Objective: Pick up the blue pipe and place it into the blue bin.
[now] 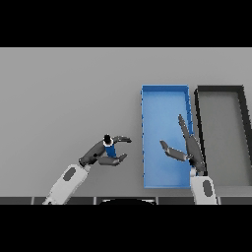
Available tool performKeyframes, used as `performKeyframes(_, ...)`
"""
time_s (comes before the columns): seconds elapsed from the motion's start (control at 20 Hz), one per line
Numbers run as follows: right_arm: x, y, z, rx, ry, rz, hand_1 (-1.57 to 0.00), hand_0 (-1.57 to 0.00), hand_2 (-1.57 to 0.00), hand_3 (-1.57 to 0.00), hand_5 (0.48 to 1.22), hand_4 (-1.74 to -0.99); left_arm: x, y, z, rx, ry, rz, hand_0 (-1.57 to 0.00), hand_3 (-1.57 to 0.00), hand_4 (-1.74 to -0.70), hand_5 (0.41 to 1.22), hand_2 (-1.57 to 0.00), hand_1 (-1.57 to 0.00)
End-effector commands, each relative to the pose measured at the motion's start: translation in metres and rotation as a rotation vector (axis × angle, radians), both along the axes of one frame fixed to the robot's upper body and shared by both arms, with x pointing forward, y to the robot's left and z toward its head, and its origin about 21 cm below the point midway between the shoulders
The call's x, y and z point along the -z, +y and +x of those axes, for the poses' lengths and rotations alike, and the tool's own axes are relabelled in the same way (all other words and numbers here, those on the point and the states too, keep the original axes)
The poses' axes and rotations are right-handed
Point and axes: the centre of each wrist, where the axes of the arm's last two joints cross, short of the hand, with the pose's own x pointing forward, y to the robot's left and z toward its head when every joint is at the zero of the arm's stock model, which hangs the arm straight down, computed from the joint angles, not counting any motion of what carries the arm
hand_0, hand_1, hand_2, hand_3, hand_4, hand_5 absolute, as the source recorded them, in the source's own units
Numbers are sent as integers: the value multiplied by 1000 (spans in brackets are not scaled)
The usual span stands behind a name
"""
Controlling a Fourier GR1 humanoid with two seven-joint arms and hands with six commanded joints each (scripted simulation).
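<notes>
Grey desk point(69, 98): plain matte surface filling the view, carrying two bins on its right half and both hands near its front edge.
Dark bin point(244, 133): black-walled, grey-floored rectangular tray at the desk's right edge, long side running front to back; nothing seen inside.
Blue bin point(160, 98): rectangular tray just left of the dark bin, their long walls side by side and nearly touching; same orientation; its floor is bare where visible.
Right arm and right hand point(191, 150): white forearm enters from the front edge at the right; the dark hand lies over the front right part of the blue bin, along the wall shared with the dark bin. Fingers are straight and point toward the far edge, thumb spread out to the left over the blue floor; it holds nothing.
Left arm and left hand point(101, 155): white forearm enters from the front edge left of centre; the hand sits left of the blue bin, apart from its left wall. Fingers and thumb are curled round the pipe, tips reaching toward the blue bin.
Blue pipe point(110, 149): short blue piece with a dark, pale-ringed upper end, clasped within the left hand, outside the blue bin. Whether it touches the desk cannot be told.
</notes>
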Motion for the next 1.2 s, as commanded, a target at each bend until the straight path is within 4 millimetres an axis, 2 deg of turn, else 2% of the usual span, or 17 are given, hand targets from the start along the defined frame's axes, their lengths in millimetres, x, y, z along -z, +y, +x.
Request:
performKeyframes(0.0, 1, 0, 0, 8, 17, -4, 1, 1, 1, 1, 560, -1192, -2, -1, 4, -5, 17, -16, -179, -590, -1301, 784, -578, -411)
performKeyframes(0.1, 4, -1, -1, 5, 20, -12, 1, 1, 1, 1, 562, -1189, 0, -1, 0, -24, 17, -37, -648, -914, -1450, 941, -936, -828)
performKeyframes(0.2, 4, -1, -1, 8, 14, -21, 1, 1, 1, 1, 562, -1182, 1, -5, 1, -12, 2, -42, -981, -1112, -1551, 1042, -1164, -1095)
performKeyframes(0.3, 3, -1, -1, 11, 14, -21, 1, 1, 1, 1, 561, -1178, 3, -11, -4, 8, -22, -56, -1193, -1258, -1617, 1106, -1311, -1266)
performKeyframes(0.4, 1, 0, 2, 11, 14, -25, 1, 1, 1, 1, 559, -1176, 3, -15, -9, 12, -42, -48, -1329, -1370, -1561, 1148, -1404, -1376)
performKeyframes(0.6, 4, -1, 5, 23, 27, -30, 1, 1, 1, 1, 556, -1166, -3, -14, -12, 19, -86, -52, -1472, -1489, -1502, 1191, -1503, -1491)
performKeyframes(0.8, 2, 2, -1, 12, 9, -34, 1, 1, 1, 1, 550, -1151, -26, -32, -8, 26, -175, -171, -1530, -1537, -1482, 1209, -1543, -1538)
performKeyframes(1.0, 7, -2, 1, 22, 31, -54, 1, 1, 1, 1, 559, -1135, -47, -41, -6, 44, -211, -178, -1554, -1557, -1475, 1216, -1560, -1558)
performKeyframes(1.15, 3, -4, 2, 16, 12, -59, 1, 1, 1, 1, 567, -1126, -61, -44, -2, 72, -223, -168, -1562, -1564, -1473, 1218, -1565, -1564)
